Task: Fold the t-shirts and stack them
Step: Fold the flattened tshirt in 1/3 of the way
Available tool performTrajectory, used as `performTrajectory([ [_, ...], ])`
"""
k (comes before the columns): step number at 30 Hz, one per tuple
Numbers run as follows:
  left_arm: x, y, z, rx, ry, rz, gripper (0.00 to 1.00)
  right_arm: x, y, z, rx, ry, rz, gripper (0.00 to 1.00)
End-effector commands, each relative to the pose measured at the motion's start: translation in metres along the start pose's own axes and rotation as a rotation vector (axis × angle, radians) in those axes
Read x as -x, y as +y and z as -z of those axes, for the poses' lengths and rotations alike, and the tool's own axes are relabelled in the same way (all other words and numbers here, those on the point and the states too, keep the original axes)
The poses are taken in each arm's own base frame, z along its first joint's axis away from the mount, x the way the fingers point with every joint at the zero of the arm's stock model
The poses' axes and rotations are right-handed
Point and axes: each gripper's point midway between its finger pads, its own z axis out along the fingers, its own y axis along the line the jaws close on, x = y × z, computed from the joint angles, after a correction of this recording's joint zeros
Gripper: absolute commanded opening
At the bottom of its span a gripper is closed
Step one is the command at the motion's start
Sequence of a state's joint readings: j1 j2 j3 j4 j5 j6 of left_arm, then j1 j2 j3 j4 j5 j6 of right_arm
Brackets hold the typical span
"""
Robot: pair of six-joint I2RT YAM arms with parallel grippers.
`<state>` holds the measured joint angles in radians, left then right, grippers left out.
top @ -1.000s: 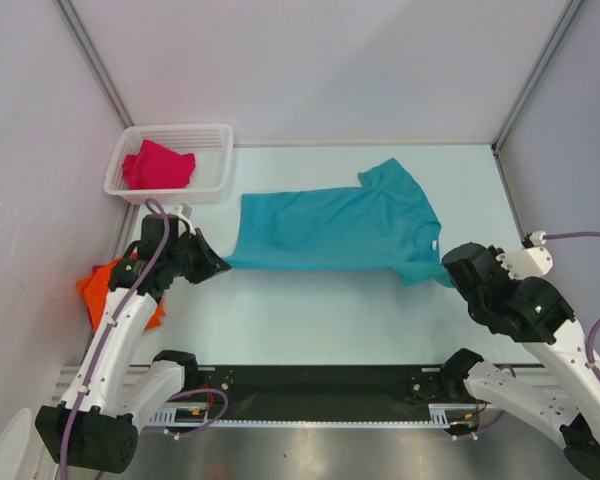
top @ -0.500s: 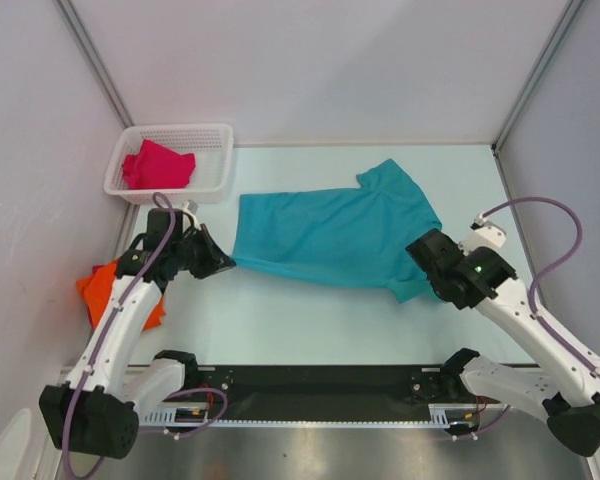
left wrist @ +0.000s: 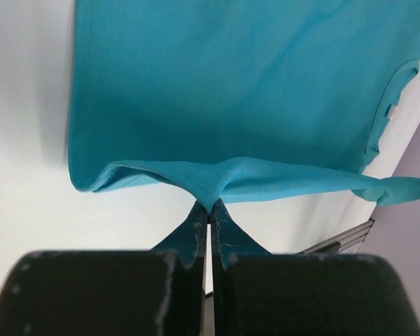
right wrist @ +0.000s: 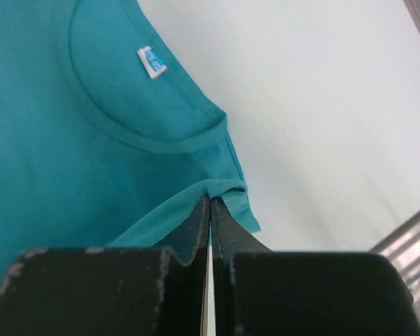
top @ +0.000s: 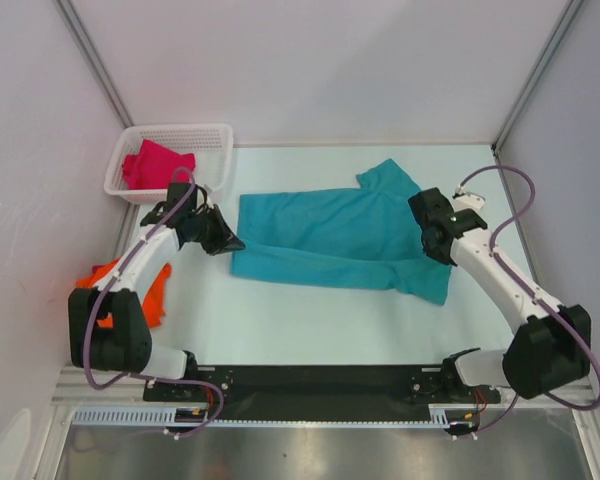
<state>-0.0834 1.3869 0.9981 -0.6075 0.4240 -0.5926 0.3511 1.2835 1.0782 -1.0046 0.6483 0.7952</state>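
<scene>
The teal-blue t-shirt (top: 330,235) lies spread across the middle of the table, collar to the right. My left gripper (top: 230,242) is shut on its hem corner (left wrist: 211,196) at the shirt's left edge and lifts that fold. My right gripper (top: 438,240) is shut on the shoulder edge (right wrist: 220,189) beside the collar, which carries a white label (right wrist: 152,61). The magenta-red t-shirt (top: 157,165) lies crumpled in the white basket (top: 212,132). The orange t-shirt (top: 152,300) lies bunched at the table's left edge, partly behind my left arm.
The white lattice basket stands at the back left corner. Grey walls enclose the table on three sides, with metal posts at the back corners. A black rail (top: 320,380) runs along the near edge between the arm bases.
Both grippers have moved away from the near edge and inward over the shirt, carrying its near edge with them. The shirt's front part now lies folded over itself.
</scene>
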Motion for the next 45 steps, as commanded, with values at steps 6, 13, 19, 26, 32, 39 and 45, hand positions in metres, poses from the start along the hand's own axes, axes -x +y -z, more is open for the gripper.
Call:
performTrajectory([
  [6,0.027,-0.003,-0.010,-0.048,-0.021,-0.008,0.01,0.027,0.054,-0.027,0.068,0.001,0.105,0.00],
  [13,0.030,0.003,-0.016,-0.038,-0.018,0.007,0.01,0.031,0.069,-0.045,0.041,0.006,0.155,0.00],
  [19,0.032,0.002,-0.021,-0.051,0.000,0.000,0.27,0.034,0.080,-0.057,0.033,0.023,0.182,0.23],
  [26,0.037,-0.002,-0.011,-0.048,-0.027,-0.029,0.77,0.049,0.082,-0.052,0.034,-0.015,0.162,0.39],
  [32,0.030,-0.004,0.006,-0.046,-0.052,-0.056,0.79,0.054,0.081,-0.027,0.074,-0.050,0.155,0.40],
  [39,0.021,0.004,-0.004,-0.056,-0.033,-0.046,0.79,0.009,0.098,-0.042,0.166,0.063,0.197,0.39],
  [45,0.070,-0.017,-0.014,-0.061,-0.056,-0.085,0.81,0.046,0.130,-0.051,0.190,0.037,0.200,0.40],
])
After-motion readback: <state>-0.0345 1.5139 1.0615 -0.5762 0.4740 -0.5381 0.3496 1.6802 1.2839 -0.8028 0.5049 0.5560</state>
